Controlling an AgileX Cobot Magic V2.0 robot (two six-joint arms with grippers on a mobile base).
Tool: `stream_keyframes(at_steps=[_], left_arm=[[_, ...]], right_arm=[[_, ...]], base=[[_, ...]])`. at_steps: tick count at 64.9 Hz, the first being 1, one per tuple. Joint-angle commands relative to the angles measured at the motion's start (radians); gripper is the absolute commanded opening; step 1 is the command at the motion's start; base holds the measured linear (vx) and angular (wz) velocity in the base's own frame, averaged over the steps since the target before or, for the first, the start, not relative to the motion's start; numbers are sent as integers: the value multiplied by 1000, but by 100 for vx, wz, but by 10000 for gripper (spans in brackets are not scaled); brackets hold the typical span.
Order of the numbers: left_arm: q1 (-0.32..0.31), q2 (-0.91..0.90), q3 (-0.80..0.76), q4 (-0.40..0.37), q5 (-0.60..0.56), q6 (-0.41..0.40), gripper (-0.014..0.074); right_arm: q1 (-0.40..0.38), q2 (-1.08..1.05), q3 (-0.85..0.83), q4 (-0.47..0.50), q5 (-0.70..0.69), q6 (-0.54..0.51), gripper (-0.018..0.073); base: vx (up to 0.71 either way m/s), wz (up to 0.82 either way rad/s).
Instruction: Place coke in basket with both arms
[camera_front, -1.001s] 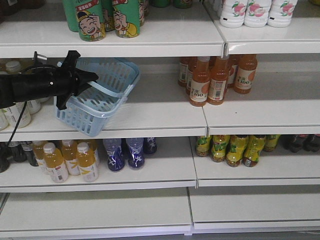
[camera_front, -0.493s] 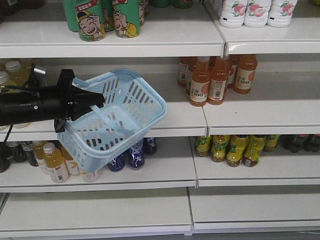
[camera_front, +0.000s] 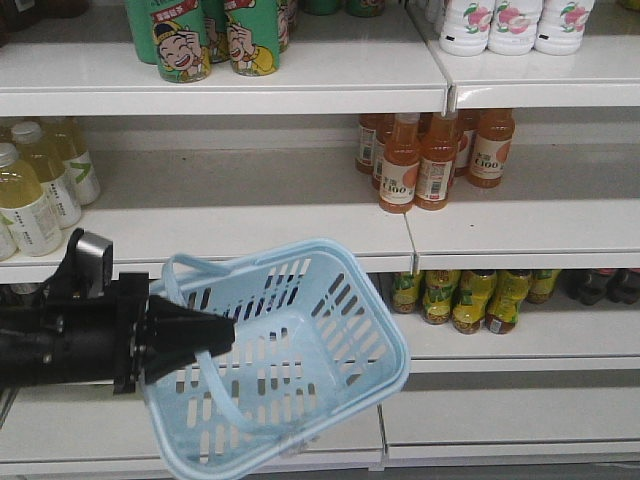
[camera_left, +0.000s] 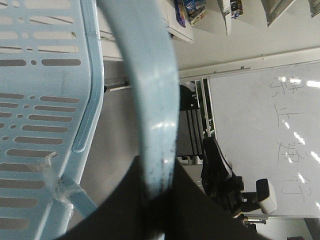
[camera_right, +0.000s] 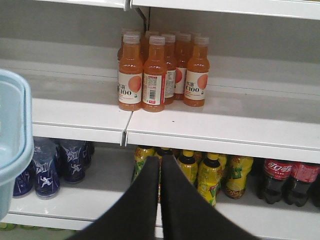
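Shelves (camera_front: 300, 225) behind; 1 basket (camera_front: 310, 350) hangs from L gripper (camera_front: 212, 338); R gripper (camera_right: 160, 163) closed.

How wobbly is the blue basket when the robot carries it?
Probably wobbly: the basket hangs tilted from one handle in the left gripper, so it may swing. Slotted plastic and an empty inside suggest light, yet fairly stiff.
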Motion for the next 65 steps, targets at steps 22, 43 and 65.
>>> stream_keyframes(at_steps=[22, 43, 65], left_arm=[[-6, -69, 231, -24, 95, 212, -8], [-6, -69, 254, -87, 95, 240, -8], [-6, -69, 253, -120, 95, 240, -8]], right_arm=[[0, -13, 7, -2, -72, -4, -2], [0, -13, 7, -2, -72, -4, -2], [0, -13, 7, -2, -72, -4, -2]], base=[[0, 0], [0, 0], [0, 0]])
